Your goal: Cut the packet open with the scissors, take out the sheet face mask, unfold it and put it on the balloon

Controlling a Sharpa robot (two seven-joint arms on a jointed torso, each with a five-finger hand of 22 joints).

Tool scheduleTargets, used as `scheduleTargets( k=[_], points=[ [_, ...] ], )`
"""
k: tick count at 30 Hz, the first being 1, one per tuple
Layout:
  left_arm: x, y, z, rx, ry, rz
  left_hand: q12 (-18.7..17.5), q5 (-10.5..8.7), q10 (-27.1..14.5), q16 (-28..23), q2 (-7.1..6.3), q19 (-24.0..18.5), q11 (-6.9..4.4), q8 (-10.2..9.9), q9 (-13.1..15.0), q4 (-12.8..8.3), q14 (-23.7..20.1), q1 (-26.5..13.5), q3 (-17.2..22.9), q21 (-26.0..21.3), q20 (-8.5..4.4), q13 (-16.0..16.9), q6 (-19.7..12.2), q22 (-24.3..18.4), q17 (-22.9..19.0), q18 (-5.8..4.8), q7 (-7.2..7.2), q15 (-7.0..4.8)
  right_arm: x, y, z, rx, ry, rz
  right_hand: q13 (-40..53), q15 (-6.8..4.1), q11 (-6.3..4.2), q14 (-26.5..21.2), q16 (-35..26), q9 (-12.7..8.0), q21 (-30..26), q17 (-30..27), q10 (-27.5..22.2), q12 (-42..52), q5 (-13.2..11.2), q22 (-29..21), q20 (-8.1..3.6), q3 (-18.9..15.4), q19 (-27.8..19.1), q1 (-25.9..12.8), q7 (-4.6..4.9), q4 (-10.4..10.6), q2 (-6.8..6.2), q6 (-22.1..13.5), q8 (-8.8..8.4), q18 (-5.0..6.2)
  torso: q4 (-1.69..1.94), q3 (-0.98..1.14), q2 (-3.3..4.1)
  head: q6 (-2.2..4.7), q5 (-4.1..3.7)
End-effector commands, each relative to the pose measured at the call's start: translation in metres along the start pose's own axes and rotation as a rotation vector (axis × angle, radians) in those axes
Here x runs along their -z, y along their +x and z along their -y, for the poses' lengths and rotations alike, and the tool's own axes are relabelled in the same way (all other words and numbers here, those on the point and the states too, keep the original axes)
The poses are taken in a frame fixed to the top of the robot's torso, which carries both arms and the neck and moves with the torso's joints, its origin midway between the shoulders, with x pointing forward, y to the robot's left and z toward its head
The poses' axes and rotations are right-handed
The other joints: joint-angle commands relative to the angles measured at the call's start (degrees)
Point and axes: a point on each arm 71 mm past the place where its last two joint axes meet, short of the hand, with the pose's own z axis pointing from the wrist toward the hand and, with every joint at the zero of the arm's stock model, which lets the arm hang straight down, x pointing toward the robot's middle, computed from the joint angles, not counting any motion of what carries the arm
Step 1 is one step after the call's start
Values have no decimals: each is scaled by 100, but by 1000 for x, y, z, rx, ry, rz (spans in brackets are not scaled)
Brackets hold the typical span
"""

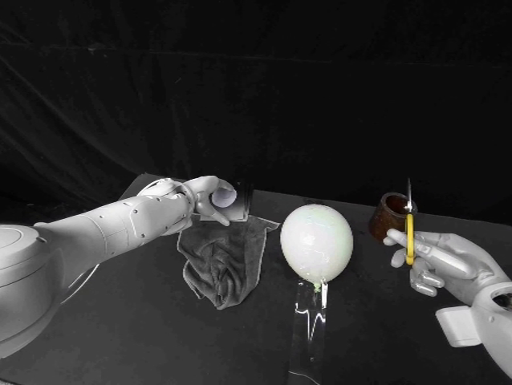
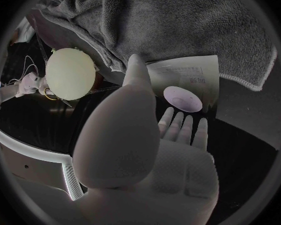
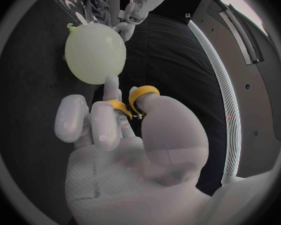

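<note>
My left hand [image 1: 208, 199] is open by the packet [image 1: 235, 202] at the table's back left; in the left wrist view the pale packet [image 2: 189, 80], with an oval at its edge, lies between my thumb and fingers [image 2: 178, 127]. The whitish balloon [image 1: 316, 243] stands upright on a clear stand [image 1: 308, 321] at the middle, and it also appears in the wrist views as the balloon [image 2: 70, 72] and the balloon [image 3: 95, 53]. My right hand [image 1: 444, 261] grips the yellow-handled scissors [image 1: 409, 234] to the balloon's right, blades pointing up. Fingers pass through the yellow loops [image 3: 135, 99].
A crumpled grey cloth [image 1: 224, 258] lies on the black table below my left hand, left of the balloon. A brown cup [image 1: 388, 216] stands behind the scissors at the right. The table's back edge runs just behind the packet.
</note>
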Motion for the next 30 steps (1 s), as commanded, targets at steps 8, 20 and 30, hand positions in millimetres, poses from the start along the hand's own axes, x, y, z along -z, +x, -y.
scheduleTargets(
  k=[8, 20, 30],
  points=[
    [-2, 4, -2, -11, -17, -36, -12, 16, -30, -15, 78, 22, 12, -22, 2, 6, 12, -4, 139, 43, -40, -1, -22, 9, 3, 150, 271, -8, 0, 5, -2, 12, -14, -36, -10, -54, -477, 110, 34, 13, 17, 21, 971, -3, 2, 10, -11, 209, 52, 651, -42, -206, 711, 79, 42, 79, 13, 6, -8, -40, 0],
    [1, 19, -9, -23, -28, -65, 9, 0, 138, 1, 353, 86, 2, 66, 82, -6, 99, 65, 535, 75, -23, 15, 197, 20, 23, 301, 256, -26, 1, 7, -2, 12, -15, -46, -14, -57, -481, 110, 33, 18, 4, 20, 977, -7, 2, 1, -13, 214, 43, 648, -46, -214, 711, 87, 50, 83, 5, 7, -14, -56, 15],
    [5, 29, -15, -5, -33, -82, 25, -20, 350, 97, 850, 392, 41, 145, 150, -33, 504, 9, 962, 228, 81, 29, 369, 74, 141, 376, 292, 21, 1, 8, -2, 14, -19, -53, -17, -60, -485, 113, 43, 21, 4, 32, 985, -12, 5, 3, -16, 224, 43, 649, -52, -226, 714, 93, 56, 83, 17, 9, -13, -69, 4]
  ],
)
